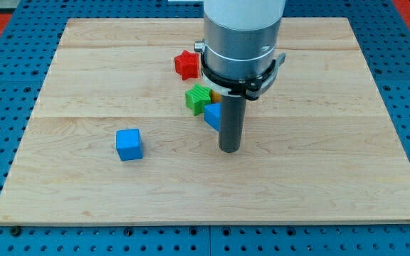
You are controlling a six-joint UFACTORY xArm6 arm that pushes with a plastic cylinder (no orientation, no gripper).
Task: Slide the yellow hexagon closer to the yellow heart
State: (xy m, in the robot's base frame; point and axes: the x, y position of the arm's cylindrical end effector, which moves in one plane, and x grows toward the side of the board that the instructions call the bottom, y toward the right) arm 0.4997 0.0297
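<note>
With my tip [229, 149] set beside the blue block [212, 115] (no gripper fitted), the hidden yellow blocks could be missed.

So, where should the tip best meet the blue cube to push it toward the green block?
Only pushing works: my tip, now beside the partly hidden blue block, should press the middle of the blue cube's flat side at the view's lower left, since the green block lies up-right; off-centre contact would probably spin it.
</note>
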